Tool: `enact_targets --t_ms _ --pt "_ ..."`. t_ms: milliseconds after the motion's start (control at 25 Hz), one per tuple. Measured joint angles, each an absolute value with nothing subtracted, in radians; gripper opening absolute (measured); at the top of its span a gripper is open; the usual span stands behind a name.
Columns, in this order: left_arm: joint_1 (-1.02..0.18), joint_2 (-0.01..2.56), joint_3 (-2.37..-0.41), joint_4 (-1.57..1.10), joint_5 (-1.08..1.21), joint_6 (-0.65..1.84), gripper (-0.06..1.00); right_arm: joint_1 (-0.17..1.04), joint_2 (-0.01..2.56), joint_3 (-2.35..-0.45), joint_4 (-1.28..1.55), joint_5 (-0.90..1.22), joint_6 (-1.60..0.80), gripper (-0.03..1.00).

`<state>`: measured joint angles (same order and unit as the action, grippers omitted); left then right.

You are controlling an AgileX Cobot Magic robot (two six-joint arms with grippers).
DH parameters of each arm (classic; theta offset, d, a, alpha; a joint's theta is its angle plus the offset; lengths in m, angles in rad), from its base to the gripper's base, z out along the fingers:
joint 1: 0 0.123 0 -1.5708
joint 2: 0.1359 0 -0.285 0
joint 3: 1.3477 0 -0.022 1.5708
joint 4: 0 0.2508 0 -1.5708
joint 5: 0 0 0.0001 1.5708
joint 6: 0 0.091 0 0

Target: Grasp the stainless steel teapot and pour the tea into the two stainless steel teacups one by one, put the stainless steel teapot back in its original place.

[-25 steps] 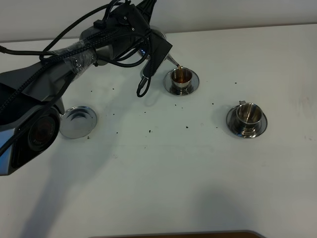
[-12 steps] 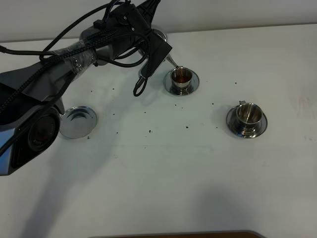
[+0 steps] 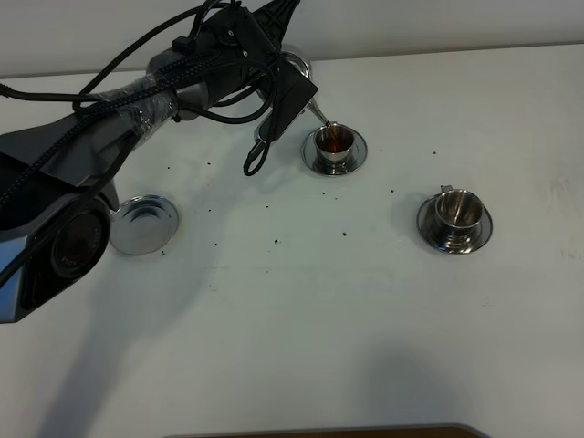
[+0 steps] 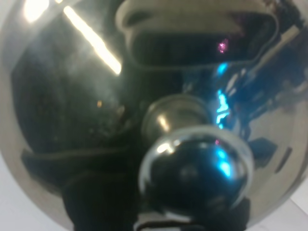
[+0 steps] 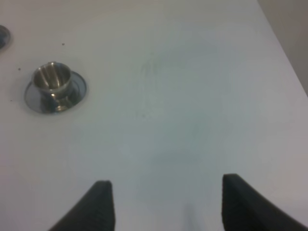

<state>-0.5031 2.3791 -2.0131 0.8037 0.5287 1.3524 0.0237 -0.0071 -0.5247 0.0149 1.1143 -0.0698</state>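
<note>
The stainless steel teapot (image 3: 297, 66) hangs tilted at the back of the table, mostly hidden by my left arm's wrist (image 3: 260, 64). Its thin spout (image 3: 320, 113) reaches over the rim of the back-left teacup, which holds brown tea and stands on its saucer (image 3: 356, 151). In the left wrist view the teapot's domed lid (image 4: 72, 120) and knob (image 4: 195, 175) fill the picture; the fingers holding it are hidden. The other teacup (image 3: 454, 210) (image 5: 52, 78) sits empty on its saucer (image 5: 77, 91). The round steel coaster (image 3: 143, 224) lies bare at the left. My right gripper (image 5: 168, 207) hovers open above the table.
Dark specks (image 3: 276, 241) are scattered over the white table between the coaster and the cups. A black cable loop (image 3: 258, 155) dangles from the left arm. The table's right edge (image 5: 284, 48) shows in the right wrist view. A brown edge (image 3: 319, 431) runs along the front.
The spout has stayed over the left teacup and the tea in it looks fuller. The dangling cable loop has swung slightly left. The right side is unchanged.
</note>
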Motion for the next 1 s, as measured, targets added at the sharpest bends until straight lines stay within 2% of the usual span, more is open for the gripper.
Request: enact_targets --t_ms 1000 --pt "-0.503 2.379 -2.013 0.807 0.504 1.403 0.25 0.024 -0.007 -0.525 0.015 1.114 -0.07 0.49"
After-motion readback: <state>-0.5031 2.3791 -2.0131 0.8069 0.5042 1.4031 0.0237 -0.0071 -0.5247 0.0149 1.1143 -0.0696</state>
